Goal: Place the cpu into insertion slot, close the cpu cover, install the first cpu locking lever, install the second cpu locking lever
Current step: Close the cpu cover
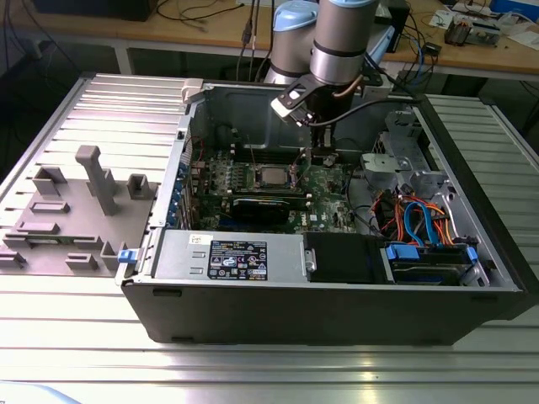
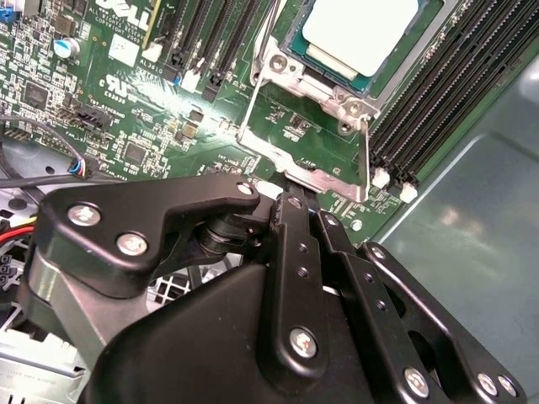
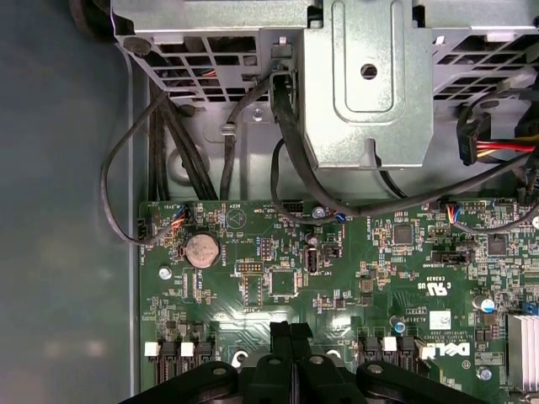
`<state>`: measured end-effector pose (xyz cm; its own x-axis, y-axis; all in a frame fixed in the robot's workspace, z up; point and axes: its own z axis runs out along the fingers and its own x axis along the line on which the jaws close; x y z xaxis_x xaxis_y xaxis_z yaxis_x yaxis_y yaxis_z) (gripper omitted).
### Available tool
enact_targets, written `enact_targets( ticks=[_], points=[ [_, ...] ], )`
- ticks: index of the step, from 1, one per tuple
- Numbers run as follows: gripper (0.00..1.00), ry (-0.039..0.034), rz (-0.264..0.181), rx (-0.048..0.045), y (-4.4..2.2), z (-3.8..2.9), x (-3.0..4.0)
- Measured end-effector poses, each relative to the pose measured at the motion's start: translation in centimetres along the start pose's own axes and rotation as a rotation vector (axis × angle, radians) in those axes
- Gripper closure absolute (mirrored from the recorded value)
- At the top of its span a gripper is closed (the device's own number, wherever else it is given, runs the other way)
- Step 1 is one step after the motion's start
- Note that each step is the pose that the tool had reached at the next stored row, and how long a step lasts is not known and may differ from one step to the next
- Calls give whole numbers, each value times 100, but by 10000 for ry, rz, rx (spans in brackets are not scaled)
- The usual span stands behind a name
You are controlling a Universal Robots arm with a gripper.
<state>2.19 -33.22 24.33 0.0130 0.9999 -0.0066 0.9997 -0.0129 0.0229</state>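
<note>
Open case flat on a ribbed metal worktop, green board lying in its bottom. Arm hanging in from above, last link close to vertical, wrist pointed straight down into the case. Tool low over the board, just to the exterior view's right of the cpu, between it and the grey drive cage. Long black card on the near side of the cpu, apart from the tool. Grey fixture with upright pegs on the worktop at the exterior view's left, well away from the arm.

Fingers pressed together in both wrist views, black tips side by side with only a hairline seam between. In the second wrist view, tool tip right at the outer edge of the silver frame of the open cover, touching it or very nearly so.

Cpu seated in the slot, dull silver top facing up. Cover apparently still open, its frame raised on the tool's side of the slot. Memory slots in long black rows on both sides of the slot.

In the first wrist view, tool poised over the board's edge region. Round coin cell well beyond the tips. Black cables draped from the metal cage down onto the board.
</note>
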Motion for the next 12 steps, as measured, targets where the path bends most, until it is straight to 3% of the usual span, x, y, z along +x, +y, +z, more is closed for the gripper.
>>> enact_targets(
  ticks=[12],
  points=[
    [89,0,0,0,-32,-1,0]
  ],
)
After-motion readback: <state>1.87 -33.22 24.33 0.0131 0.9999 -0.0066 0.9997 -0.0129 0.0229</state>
